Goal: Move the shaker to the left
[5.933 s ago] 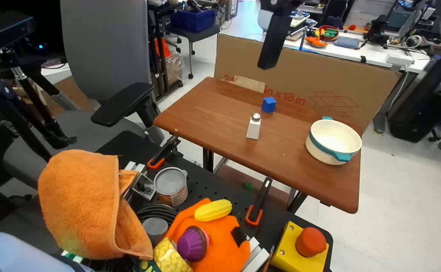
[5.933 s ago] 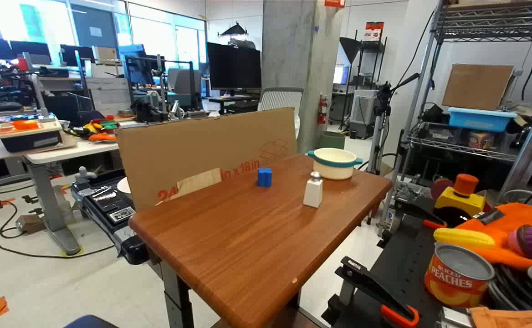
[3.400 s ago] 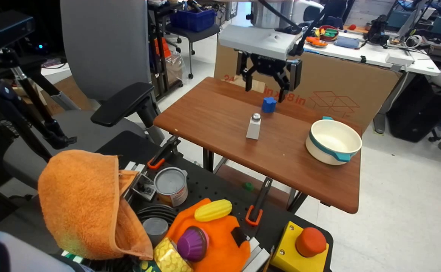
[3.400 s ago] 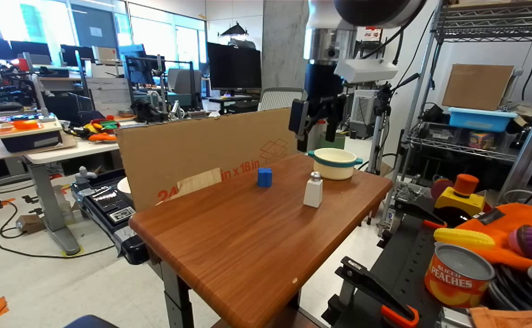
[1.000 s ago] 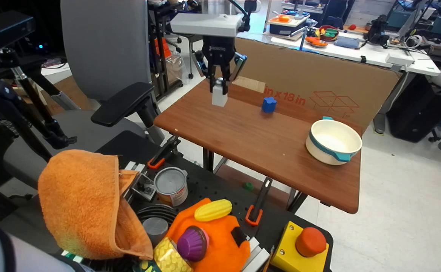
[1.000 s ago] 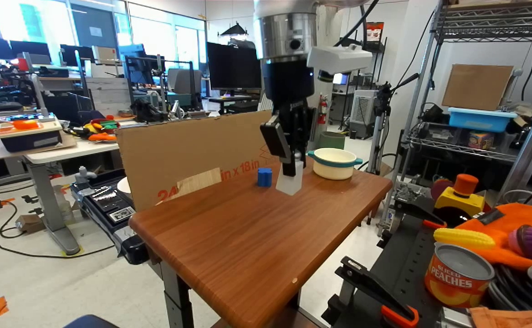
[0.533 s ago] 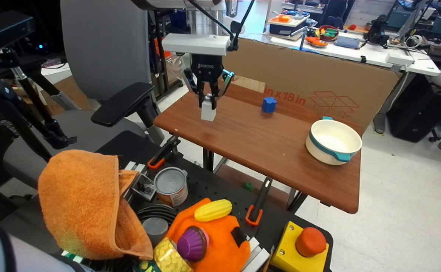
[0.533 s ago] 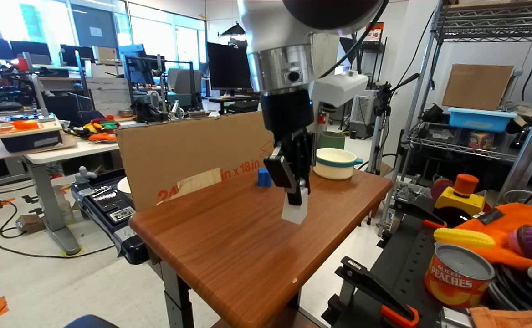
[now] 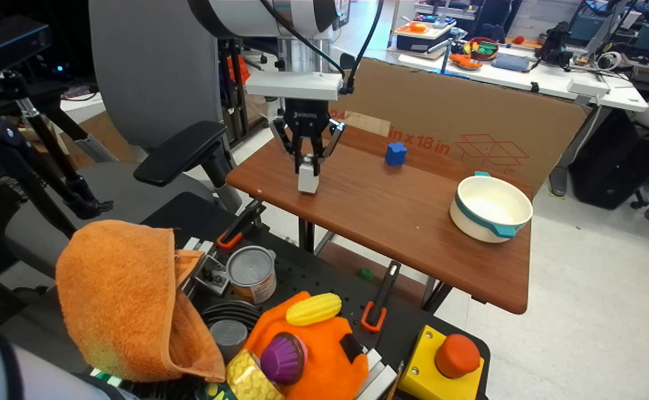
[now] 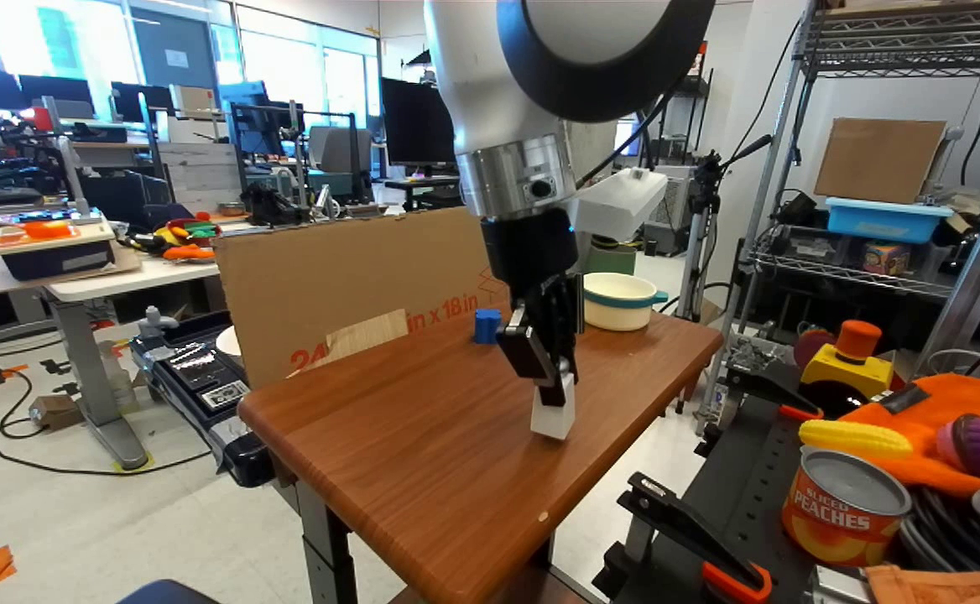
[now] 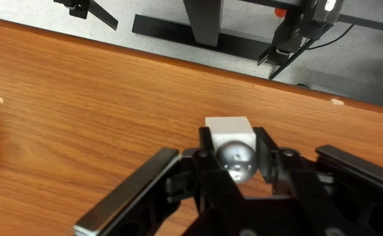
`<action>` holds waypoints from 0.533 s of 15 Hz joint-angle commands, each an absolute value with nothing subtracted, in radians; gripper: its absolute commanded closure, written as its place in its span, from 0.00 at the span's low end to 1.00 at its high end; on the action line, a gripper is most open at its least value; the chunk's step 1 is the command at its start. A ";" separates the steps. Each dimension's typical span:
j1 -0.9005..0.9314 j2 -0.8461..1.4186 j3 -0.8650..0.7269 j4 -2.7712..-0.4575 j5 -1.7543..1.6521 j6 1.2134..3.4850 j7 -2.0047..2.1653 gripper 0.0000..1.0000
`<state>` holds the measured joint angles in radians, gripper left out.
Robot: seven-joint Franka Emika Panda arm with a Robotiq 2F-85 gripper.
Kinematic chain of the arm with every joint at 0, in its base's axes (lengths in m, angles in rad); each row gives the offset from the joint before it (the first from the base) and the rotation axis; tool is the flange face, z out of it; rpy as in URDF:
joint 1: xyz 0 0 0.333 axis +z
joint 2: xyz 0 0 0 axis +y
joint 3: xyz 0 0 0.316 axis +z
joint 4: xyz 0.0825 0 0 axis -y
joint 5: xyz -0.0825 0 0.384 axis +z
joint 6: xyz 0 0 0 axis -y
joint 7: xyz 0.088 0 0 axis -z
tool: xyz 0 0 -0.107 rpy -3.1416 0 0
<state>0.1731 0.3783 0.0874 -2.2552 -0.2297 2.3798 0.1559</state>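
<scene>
The small white shaker (image 9: 308, 182) with a round silver cap is upright, its base at or just above the brown table top; I cannot tell whether it touches. My gripper (image 9: 309, 165) is shut on its upper part, pointing down from above. In the wrist view the dark fingers (image 11: 206, 139) press on two sides of the white body, just around the shiny cap. The same grip shows in an exterior view, where the shaker (image 10: 553, 422) is partly covered by a finger.
A blue block (image 9: 395, 154) stands near the cardboard panel (image 9: 469, 111). The white-and-teal bowl (image 9: 491, 205) sits at the table's far end from the shaker. The table's long edge (image 11: 191, 64) runs close by the shaker. A chair armrest (image 9: 180, 153) is beside the table.
The shaker stood free near the table's middle; my gripper shut on it and carried it away from the bowl. Over the last second both have come down towards the table top.
</scene>
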 commanded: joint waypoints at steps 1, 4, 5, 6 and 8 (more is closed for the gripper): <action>0.189 0.399 0.071 -2.226 -0.254 2.366 0.149 0.90; 0.190 0.412 0.067 -2.218 -0.262 2.360 0.153 0.90; 0.191 0.420 0.065 -2.213 -0.264 2.354 0.156 0.90; 0.191 0.421 0.065 -2.212 -0.263 2.347 0.156 0.60; 0.192 0.426 0.062 -2.212 -0.264 2.345 0.159 0.34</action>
